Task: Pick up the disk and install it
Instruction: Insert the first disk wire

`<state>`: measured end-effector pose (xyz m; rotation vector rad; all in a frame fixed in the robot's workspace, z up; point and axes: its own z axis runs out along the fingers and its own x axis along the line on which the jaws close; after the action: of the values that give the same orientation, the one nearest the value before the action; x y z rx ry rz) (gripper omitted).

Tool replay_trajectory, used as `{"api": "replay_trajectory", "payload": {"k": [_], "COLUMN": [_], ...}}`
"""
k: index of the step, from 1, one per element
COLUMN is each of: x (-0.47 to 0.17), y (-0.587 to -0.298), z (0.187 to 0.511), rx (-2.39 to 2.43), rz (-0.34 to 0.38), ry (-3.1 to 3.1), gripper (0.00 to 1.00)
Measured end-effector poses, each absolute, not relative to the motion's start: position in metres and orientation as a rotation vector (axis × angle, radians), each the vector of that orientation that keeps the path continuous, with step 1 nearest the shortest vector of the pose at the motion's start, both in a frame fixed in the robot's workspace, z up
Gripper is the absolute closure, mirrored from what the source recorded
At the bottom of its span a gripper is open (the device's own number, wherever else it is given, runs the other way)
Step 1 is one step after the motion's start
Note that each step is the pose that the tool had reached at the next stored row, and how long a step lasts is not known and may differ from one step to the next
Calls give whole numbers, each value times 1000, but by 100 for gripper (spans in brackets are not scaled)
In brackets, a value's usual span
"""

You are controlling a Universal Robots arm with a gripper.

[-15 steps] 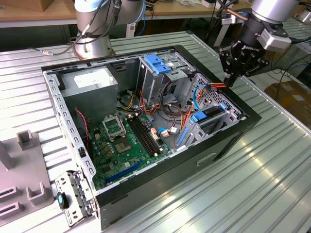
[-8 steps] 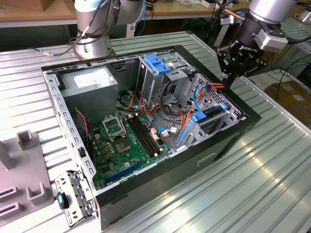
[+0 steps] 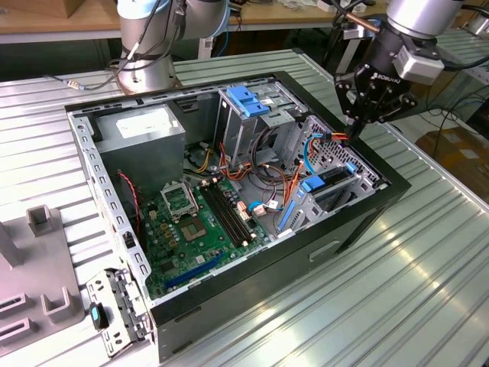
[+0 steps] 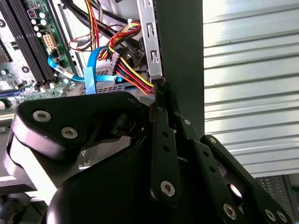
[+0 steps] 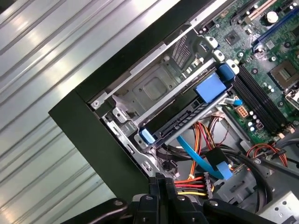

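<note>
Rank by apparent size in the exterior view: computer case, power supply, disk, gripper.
Largest to smallest as they look there:
1. Computer case
2. Power supply
3. Gripper with its black body, though it sits nearer the camera, so its rank is unsure
4. Disk, partly hidden in its bay

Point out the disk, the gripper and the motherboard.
disk [image 5: 187, 122]: first wrist view, its dark flat side.
gripper [image 3: 357, 128]: exterior view, at its fingertips.
motherboard [image 3: 195, 233]: exterior view, green board surface.
</note>
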<state>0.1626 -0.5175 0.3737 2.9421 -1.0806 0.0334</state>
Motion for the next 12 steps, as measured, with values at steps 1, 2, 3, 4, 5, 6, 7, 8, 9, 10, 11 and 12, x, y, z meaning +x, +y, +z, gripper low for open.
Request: {"api": "replay_trajectory", "payload": {"k": [1, 2, 3, 4, 5, 6, 7, 8, 9, 10, 11, 12], "x": [163, 163, 161, 160, 159, 159, 159, 159, 159, 159, 159, 158], "y": [-518, -518, -517, -518, -518, -518, -518, -518, -518, -518, -518, -518], "z": [374, 374, 373, 374, 374, 374, 374, 374, 373, 373, 373, 373], "rx": [2934, 2928, 2926, 2926, 2926, 2926, 2924, 2918, 2912, 2901, 2894, 2883], "rz": [33, 33, 33, 33, 33, 33, 33, 33, 33, 33, 33, 33], "ry": [-1102, -1118, -1123, -1123, -1123, -1123, -1129, -1144, -1159, -1184, -1201, -1227], "gripper": [84, 84, 84, 84, 84, 84, 84, 84, 84, 84, 84, 84]}}
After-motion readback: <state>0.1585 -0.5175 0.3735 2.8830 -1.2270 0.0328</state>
